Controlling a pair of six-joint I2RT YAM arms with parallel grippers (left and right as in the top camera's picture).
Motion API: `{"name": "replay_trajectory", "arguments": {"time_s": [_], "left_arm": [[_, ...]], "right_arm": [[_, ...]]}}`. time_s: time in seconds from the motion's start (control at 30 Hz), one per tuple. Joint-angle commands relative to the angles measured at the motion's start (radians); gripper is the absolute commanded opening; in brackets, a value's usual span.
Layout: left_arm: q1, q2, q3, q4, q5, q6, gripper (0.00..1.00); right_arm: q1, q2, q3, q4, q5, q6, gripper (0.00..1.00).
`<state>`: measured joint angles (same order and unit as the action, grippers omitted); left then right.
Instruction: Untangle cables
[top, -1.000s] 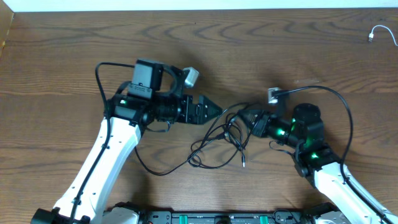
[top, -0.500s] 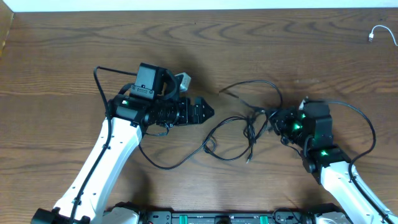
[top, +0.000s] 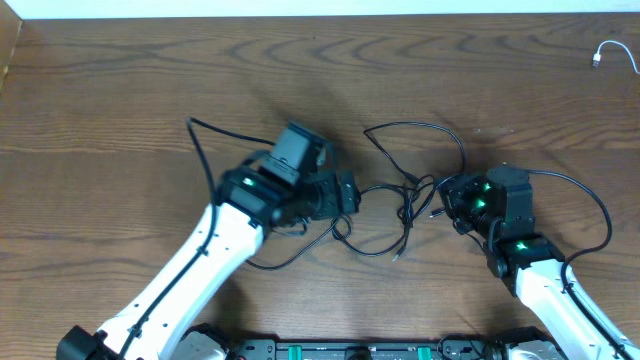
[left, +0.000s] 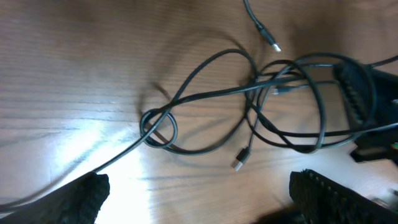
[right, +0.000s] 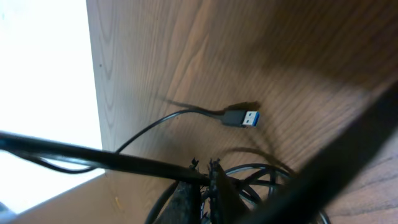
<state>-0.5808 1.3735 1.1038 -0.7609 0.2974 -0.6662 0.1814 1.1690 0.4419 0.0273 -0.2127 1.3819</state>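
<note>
Finds the black cables (top: 400, 205) tangled at mid-table, between the two grippers, in open loops crossing one another. Records, from overhead only, the full spread of the tangle: one wide loop arching toward the far edge, one long strand running leftward under the left arm (top: 190, 270), and a white cable (top: 606, 50) well apart at the far right corner. Records, from the left wrist only, a small tight ring where strands cross at the left of the tangle, a silver-tipped plug (left: 239, 162) lying on the wood below the loops, and a second plug (left: 272, 45) near the top edge. Records, from the right wrist only, a flat plug (right: 244, 117) with a blue insert, resting on the table. Notes thin, round, smooth-jacketed cords, glossy under the wrist light. Finds the left gripper (top: 349, 192) just beside the tangle's left end, fingers (left: 87, 194) spread wide, clasping nothing. Finds the right gripper (top: 442, 197) at the tangle's right end, fingertips pressed together on one black strand, as seen in the right wrist view. Notes the table (top: 120, 100) as brown wood, matte, with pronounced wavy grain.
</note>
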Motion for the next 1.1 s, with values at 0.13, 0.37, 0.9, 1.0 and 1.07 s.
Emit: {"name": "replay_trajectory", "arguments": {"time_s": [0.13, 0.37, 0.9, 1.0, 1.07], "left_arm": [[-0.123, -0.014, 0.013, -0.005, -0.257, -0.051, 0.98], [-0.139, -0.013, 0.013, -0.005, -0.257, -0.101, 0.98], [-0.138, 0.065, 0.013, -0.024, -0.208, -0.192, 0.99], [-0.138, 0.069, 0.013, -0.027, -0.209, -0.192, 0.99], [-0.138, 0.069, 0.013, -0.023, -0.220, -0.193, 0.99]], "right_arm": [[-0.006, -0.012, 0.003, -0.018, 0.027, 0.008, 0.09], [-0.006, -0.012, 0.003, -0.024, 0.027, -0.030, 0.11], [-0.019, -0.043, 0.003, -0.010, 0.048, -0.643, 0.96], [-0.040, -0.119, 0.004, -0.058, 0.046, -0.737, 0.99], [-0.053, -0.182, 0.004, -0.094, 0.046, -0.761, 0.99]]}}
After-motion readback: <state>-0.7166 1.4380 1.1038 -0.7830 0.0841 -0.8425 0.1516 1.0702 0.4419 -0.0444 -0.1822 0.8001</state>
